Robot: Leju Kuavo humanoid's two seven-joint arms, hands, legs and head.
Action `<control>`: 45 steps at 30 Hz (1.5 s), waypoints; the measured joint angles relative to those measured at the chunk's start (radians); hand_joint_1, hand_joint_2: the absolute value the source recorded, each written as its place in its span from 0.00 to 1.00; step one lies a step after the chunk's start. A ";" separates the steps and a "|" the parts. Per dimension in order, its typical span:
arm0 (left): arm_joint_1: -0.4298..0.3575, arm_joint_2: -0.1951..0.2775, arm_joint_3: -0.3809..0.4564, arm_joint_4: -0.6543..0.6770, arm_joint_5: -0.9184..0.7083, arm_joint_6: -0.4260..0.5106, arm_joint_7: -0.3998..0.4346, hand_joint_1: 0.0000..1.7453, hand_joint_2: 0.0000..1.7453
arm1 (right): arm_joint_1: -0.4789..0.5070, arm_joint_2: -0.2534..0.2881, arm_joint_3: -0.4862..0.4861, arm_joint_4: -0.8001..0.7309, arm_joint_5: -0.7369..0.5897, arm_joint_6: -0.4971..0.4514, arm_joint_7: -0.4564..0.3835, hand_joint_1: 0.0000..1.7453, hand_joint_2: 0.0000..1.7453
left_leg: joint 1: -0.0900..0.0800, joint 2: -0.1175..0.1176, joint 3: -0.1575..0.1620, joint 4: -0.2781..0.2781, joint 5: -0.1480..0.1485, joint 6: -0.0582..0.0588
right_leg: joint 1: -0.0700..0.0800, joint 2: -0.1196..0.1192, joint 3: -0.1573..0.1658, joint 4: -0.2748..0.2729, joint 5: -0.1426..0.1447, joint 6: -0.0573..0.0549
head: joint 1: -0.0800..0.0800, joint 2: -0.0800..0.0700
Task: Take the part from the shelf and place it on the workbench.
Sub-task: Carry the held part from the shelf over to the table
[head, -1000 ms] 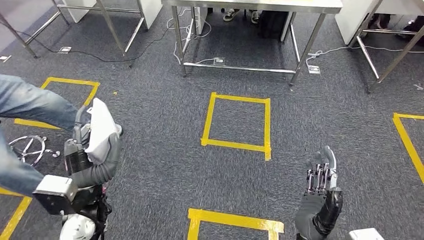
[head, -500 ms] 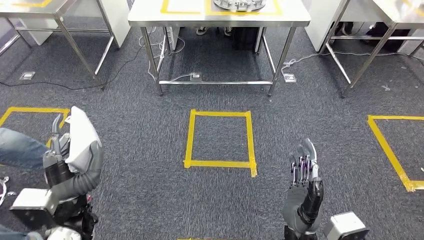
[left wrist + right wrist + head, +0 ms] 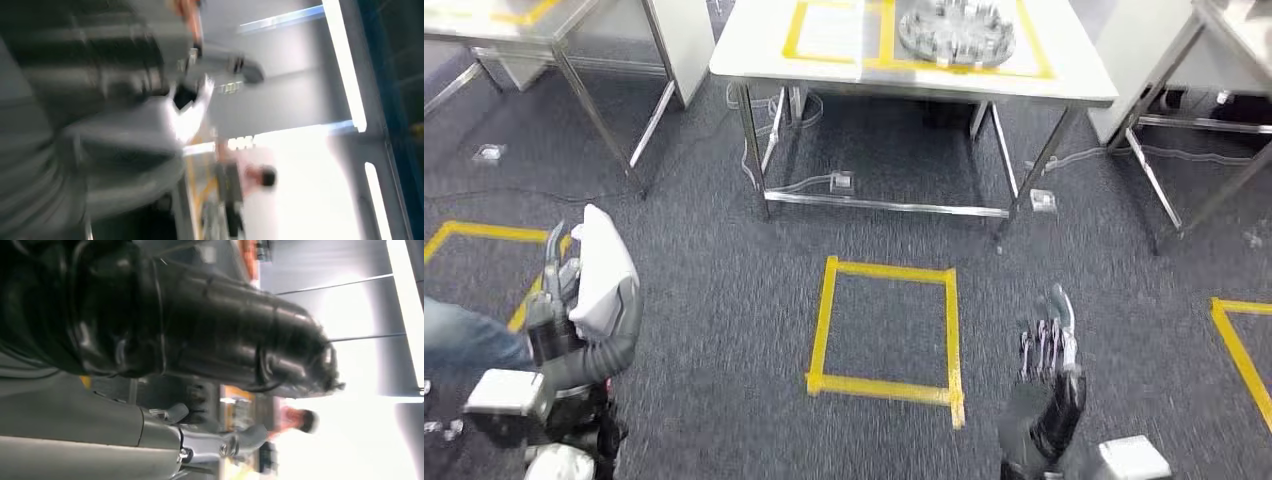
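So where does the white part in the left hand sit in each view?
Head view: the white part is at lower left, held upright by the left hand, beside a person's trouser leg.
Left wrist view: a blurred pale shape near the middle, probably the part; too smeared to be sure.
Right wrist view: I cannot make it out.
Shared landmark: yellow floor tape.

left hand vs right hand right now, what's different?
The left hand holds a white part against its palm; the right hand holds nothing. The left hand's fingers wrap the part's edge; the right hand's fingers point up, apart. Both are raised above the grey carpet, short of the workbench.
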 joint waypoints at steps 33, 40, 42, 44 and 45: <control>-0.004 -0.001 0.000 -0.035 -0.013 0.004 -0.017 1.00 1.00 | -0.030 0.012 0.002 -0.016 0.003 0.013 -0.002 0.00 0.00 | 0.035 0.045 -0.326 0.023 0.304 -0.036 | -0.021 -0.032 0.301 -0.055 -0.270 -0.037 | 0.030 0.000; -0.010 -0.002 -0.002 -0.024 -0.007 -0.006 -0.009 1.00 1.00 | -0.049 0.018 0.028 0.016 0.009 0.052 0.010 0.00 0.00 | 0.048 0.042 -0.442 0.290 0.180 -0.072 | -0.048 -0.027 0.347 -0.112 -0.230 -0.007 | 0.018 0.000; -0.010 -0.002 -0.002 -0.019 -0.007 -0.006 -0.008 1.00 1.00 | -0.052 0.019 0.032 0.025 0.009 0.054 0.010 0.00 0.00 | 0.061 0.042 -0.405 0.236 0.212 -0.090 | -0.063 -0.021 0.350 -0.087 -0.255 0.015 | 0.014 0.000; -0.014 -0.002 -0.002 -0.014 -0.006 -0.009 -0.007 1.00 1.00 | -0.056 0.021 0.038 0.033 0.009 0.055 0.011 0.00 0.00 | 0.073 0.018 -0.342 0.146 0.218 -0.108 | -0.077 -0.011 0.337 -0.043 -0.294 0.045 | 0.002 0.000; -0.016 -0.002 -0.003 -0.012 -0.004 -0.011 -0.007 1.00 1.00 | -0.059 0.022 0.040 0.036 0.009 0.056 0.011 0.00 0.00 | 0.077 0.009 -0.323 0.126 0.207 -0.106 | -0.081 -0.006 0.325 -0.021 -0.312 0.057 | -0.005 0.000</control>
